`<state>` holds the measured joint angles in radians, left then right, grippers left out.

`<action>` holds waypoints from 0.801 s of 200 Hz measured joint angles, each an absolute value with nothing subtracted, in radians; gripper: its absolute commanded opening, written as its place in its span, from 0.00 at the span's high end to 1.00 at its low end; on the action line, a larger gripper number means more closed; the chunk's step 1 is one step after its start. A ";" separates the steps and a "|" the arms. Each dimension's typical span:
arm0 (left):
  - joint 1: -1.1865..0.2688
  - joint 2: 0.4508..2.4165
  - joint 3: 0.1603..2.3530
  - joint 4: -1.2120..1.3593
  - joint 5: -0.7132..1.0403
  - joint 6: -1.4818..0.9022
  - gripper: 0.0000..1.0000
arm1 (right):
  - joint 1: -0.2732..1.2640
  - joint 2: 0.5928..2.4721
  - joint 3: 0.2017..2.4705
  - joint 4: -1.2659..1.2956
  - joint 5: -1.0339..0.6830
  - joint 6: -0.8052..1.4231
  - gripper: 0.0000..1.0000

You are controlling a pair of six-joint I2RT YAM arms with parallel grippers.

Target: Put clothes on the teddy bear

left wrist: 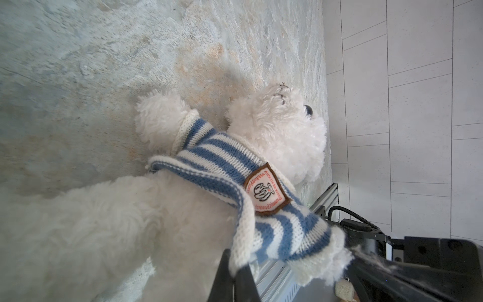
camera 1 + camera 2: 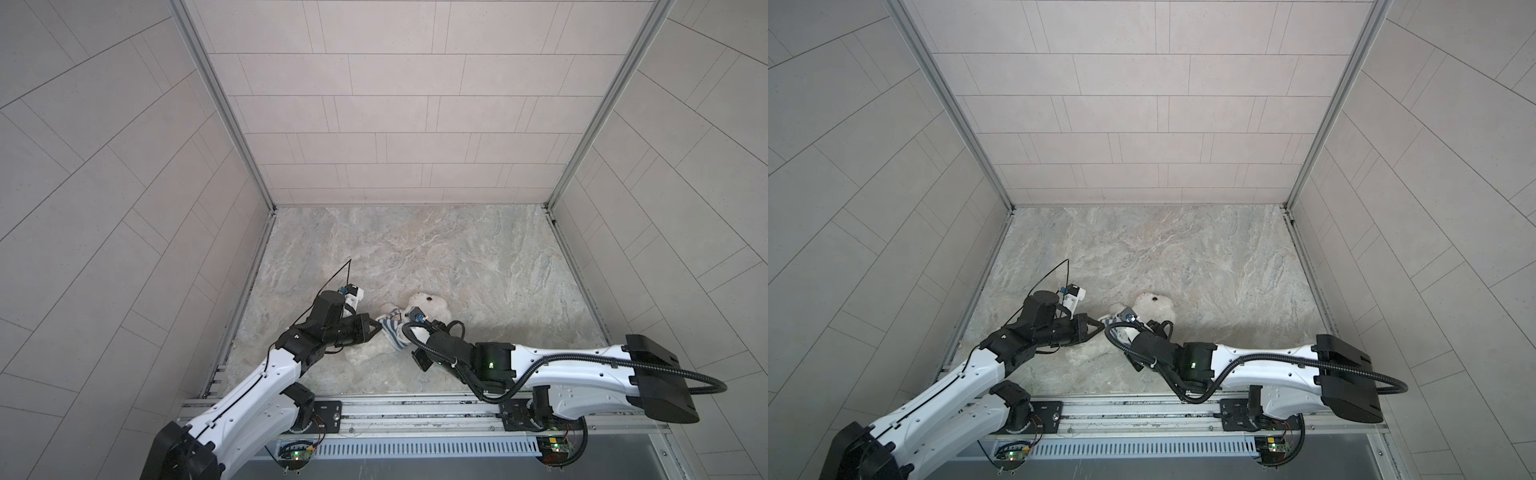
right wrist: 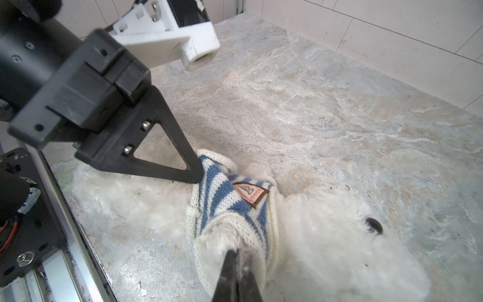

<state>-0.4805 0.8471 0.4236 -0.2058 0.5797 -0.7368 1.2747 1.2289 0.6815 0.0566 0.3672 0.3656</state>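
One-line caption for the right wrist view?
The left gripper pinches the striped shirt; the right gripper pinches the teddy bear by its sleeved paw.

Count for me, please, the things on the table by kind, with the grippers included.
teddy bear: 1
striped shirt: 1
grippers: 2 (left gripper, right gripper)
Total: 4

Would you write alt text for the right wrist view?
A white teddy bear lies on a marbled table, striped sweater bunched at its chest. The left gripper pinches the hem; the right gripper grips a sleeved paw.
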 measured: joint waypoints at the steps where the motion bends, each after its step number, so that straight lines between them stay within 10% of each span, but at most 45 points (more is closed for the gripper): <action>1: -0.480 0.847 0.424 -0.206 0.580 -0.737 1.00 | 1.273 1.227 0.680 0.058 0.366 0.365 1.00; 60: -0.480 0.847 0.424 -0.192 0.579 -0.749 1.00 | 1.261 1.217 0.673 0.093 0.316 0.337 0.70; 160: -0.480 0.863 0.421 -0.145 0.583 -0.782 1.00 | 1.309 1.288 0.780 0.016 0.310 0.234 0.65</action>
<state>-0.4805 0.8631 0.4213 -0.1452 0.5831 -0.7822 1.3090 1.2877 0.7799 0.0162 0.3096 0.2337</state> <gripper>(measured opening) 0.053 0.354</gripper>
